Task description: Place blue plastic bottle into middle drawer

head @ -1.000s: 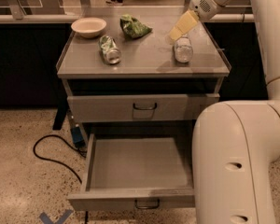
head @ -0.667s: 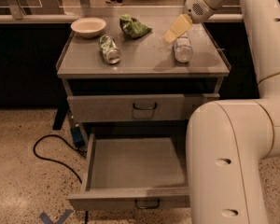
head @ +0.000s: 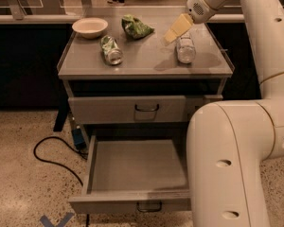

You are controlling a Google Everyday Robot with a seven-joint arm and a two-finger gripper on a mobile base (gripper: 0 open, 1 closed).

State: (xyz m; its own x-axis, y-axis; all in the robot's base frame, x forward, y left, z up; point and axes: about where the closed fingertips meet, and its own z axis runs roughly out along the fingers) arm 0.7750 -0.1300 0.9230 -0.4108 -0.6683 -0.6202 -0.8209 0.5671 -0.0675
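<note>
The blue plastic bottle (head: 185,49), clear with a white cap and label, lies on its side at the right of the grey cabinet top (head: 146,60). My gripper (head: 176,29) hangs just above and slightly left of the bottle's far end, holding nothing. The middle drawer (head: 132,167) is pulled open below and is empty inside; its dark wire handle (head: 149,206) shows at the front. My arm's large white body (head: 227,164) hides the drawer's right part.
A crushed green-labelled container (head: 111,49) lies at the left of the top. A white bowl (head: 90,26) and a crumpled green bag (head: 137,26) sit at the back. The upper handled drawer (head: 132,109) is closed. A black cable (head: 52,157) lies on the floor at the left.
My gripper has moved slightly left and down, closer to the bottle. My arm's body has shifted left in front of the drawer. The bottle has not moved.
</note>
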